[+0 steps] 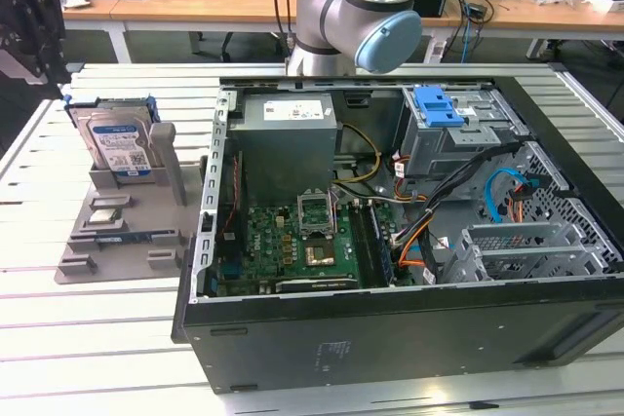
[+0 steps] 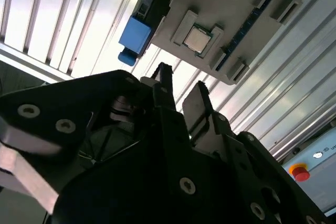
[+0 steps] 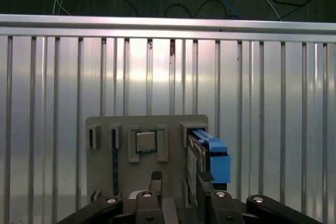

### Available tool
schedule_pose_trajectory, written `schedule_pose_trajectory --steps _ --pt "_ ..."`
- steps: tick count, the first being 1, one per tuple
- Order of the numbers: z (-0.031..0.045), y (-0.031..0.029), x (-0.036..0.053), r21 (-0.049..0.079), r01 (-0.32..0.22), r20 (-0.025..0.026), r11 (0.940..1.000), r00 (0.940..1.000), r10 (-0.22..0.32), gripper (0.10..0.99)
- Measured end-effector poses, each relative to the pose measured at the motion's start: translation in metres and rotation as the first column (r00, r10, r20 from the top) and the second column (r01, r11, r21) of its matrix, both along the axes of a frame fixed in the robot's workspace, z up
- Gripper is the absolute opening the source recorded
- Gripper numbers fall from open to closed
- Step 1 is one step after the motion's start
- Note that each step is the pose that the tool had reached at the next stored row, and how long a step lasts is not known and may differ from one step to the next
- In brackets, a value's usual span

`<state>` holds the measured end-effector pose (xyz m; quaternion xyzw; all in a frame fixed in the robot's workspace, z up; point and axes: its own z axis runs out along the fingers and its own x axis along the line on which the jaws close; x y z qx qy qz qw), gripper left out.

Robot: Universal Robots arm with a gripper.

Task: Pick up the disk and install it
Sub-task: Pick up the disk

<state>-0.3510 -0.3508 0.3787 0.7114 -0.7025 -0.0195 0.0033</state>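
Second wrist view shows the gripper [image 2: 181,80] released, its fingers parted on nothing; the exterior view's upper left edge cuts it off. The disk [image 1: 118,141] stands upright in a grey holder [image 1: 168,168] on the table [image 1: 58,338], its lower edge hidden in the slot, at the exterior view's left of the open computer case [image 1: 409,338].

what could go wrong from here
The open gripper seems offset from the upright silver hard drive in its blue plastic carrier; a finger may land on the carrier's edge.
The small square silver chip sits beside it in the grey holder tray; a finger could strike it.
Orange and black cables inside the open computer case might snag the drive.
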Motion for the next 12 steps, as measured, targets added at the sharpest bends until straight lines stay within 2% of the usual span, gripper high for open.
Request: schedule_pose_trajectory --steps 1,2,4,5,6,12 --pt "0.0 0.0 0.0 0.0 0.0 0.0 1.0 1.0 0.0 0.416" --pt "0.0 0.0 0.0 0.0 0.0 0.0 1.0 1.0 0.0 0.416" --pt "0.0 0.0 0.0 0.0 0.0 0.0 1.0 1.0 0.0 0.537" --pt "0.0 0.0 0.0 0.0 0.0 0.0 1.0 1.0 0.0 0.537" --pt "0.0 0.0 0.0 0.0 0.0 0.0 1.0 1.0 0.0 0.6" --pt "0.0 0.0 0.0 0.0 0.0 -0.0001 1.0 1.0 0.0 0.6"
